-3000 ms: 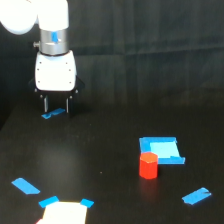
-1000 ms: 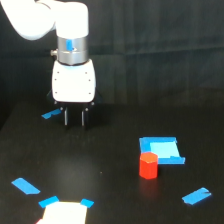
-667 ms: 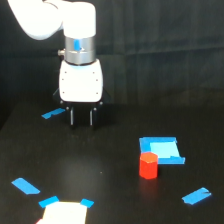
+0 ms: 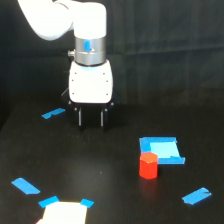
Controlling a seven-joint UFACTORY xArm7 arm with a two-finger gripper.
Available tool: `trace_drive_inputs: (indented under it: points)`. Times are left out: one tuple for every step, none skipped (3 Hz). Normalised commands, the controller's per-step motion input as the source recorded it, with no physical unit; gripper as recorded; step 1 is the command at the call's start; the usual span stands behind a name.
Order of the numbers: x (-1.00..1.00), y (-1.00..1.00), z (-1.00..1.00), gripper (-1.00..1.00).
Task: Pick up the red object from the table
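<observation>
My hand (image 4: 90,118) hangs empty, fingers parted, well apart from the red object (image 4: 148,165), which stands upright on the bench (image 4: 110,195) just in front of a flat blue square (image 4: 161,149). I should centre above it before descending.

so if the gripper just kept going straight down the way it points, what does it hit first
Most likely bare table. The gripper points downward with nothing visible beneath it; the red object sits well off toward the exterior view's right, though depth is uncertain.
</observation>
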Motion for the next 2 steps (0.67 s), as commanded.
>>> trace_drive_inputs:
  points:
    - [0.72,-0.39,-0.76,1.00]
    - [0.58,-1.00,-0.18,0.93]
